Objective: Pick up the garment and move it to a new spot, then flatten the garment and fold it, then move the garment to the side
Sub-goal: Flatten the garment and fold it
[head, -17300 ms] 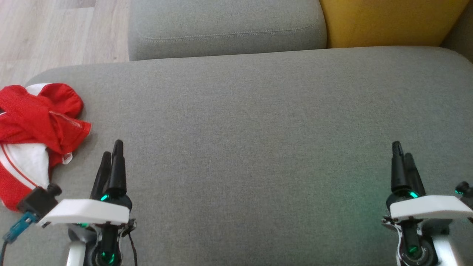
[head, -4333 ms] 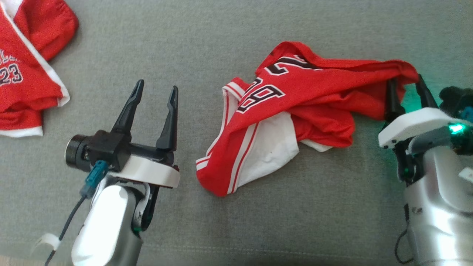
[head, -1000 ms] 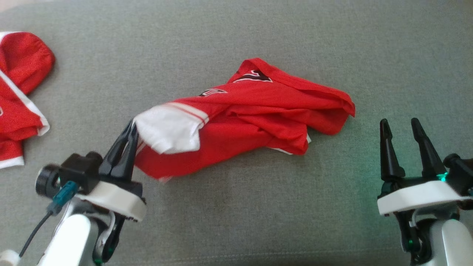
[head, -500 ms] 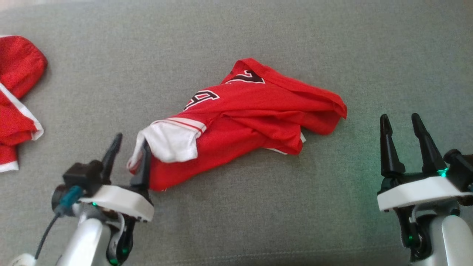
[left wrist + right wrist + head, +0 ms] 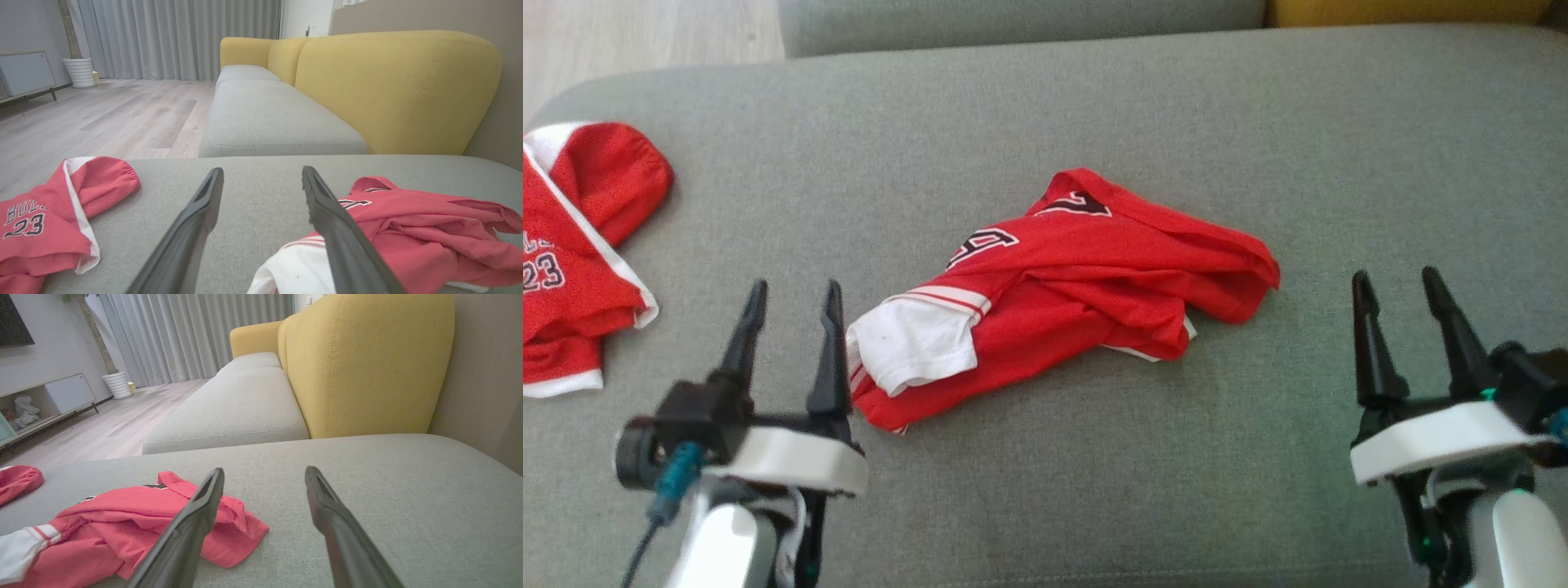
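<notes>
The head camera looked down on the grey cushion (image 5: 1094,106). Both wrist cameras sat low, perhaps just over it, facing the yellow backrest (image 5: 392,90); all three shared the red jersey (image 5: 1111,269).

Two garments lying on one grey seat (image 5: 1094,106), middle garment (image 5: 1094,269) and left garment (image 5: 580,253), two grippers hovering, left gripper (image 5: 795,286) and right gripper (image 5: 1394,274), each showing two dark fingers (image 5: 830,351), one white pot (image 5: 79,71) standing on the floor (image 5: 122,106).

left gripper (image 5: 791,284) spread empty, right gripper (image 5: 1398,273) likewise
</notes>
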